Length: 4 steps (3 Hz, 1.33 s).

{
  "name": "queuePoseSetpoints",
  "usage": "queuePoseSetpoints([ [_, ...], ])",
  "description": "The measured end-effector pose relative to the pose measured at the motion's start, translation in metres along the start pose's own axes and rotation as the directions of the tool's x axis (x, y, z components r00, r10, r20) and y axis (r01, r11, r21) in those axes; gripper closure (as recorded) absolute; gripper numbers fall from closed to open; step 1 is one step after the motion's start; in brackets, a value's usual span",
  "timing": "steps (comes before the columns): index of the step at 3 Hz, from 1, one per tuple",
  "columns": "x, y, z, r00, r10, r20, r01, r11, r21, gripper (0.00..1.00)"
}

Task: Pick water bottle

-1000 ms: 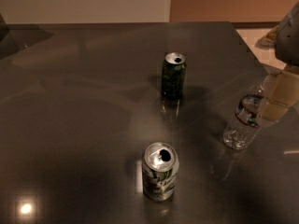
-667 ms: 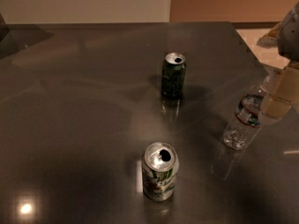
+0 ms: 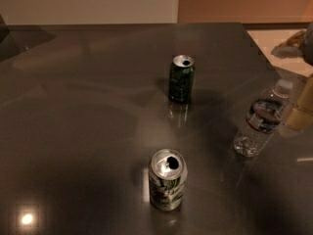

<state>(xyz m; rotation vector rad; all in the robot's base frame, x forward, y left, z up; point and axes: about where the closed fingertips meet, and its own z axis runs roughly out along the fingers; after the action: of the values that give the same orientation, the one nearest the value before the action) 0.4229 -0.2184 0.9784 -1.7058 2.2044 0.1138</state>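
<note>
The water bottle (image 3: 261, 120) is clear ribbed plastic with a white cap and a dark label edged in red. It stands on the dark table (image 3: 88, 111) near the right edge and leans with its cap toward the upper right. My gripper (image 3: 300, 107) is a pale cream shape at the right border of the view, right beside the bottle's upper half. Part of the gripper is cut off by the frame edge. I cannot tell whether it touches the bottle.
A dark green can (image 3: 181, 78) stands upright at the middle of the table, left of the bottle. A silver-and-green can (image 3: 167, 179) stands nearer the front. The table's right edge runs just behind the bottle, with pale floor (image 3: 274, 38) beyond it.
My gripper has shifted a little to the right, toward the frame edge. The bottle and both cans stay where they were.
</note>
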Motion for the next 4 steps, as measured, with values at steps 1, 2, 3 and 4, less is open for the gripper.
queuePoseSetpoints([
  [1, 0.009, 0.009, 0.004, 0.998, 0.004, 0.058, -0.003, 1.0, -0.006, 0.0],
  [2, 0.017, 0.012, 0.012, 0.996, -0.002, 0.09, 0.003, 1.0, -0.009, 0.0],
  [3, 0.024, 0.009, 0.019, 0.994, 0.002, 0.109, -0.001, 0.9999, -0.016, 0.0],
  [4, 0.027, 0.005, 0.024, 0.991, 0.01, 0.134, -0.007, 0.9997, -0.023, 0.0],
])
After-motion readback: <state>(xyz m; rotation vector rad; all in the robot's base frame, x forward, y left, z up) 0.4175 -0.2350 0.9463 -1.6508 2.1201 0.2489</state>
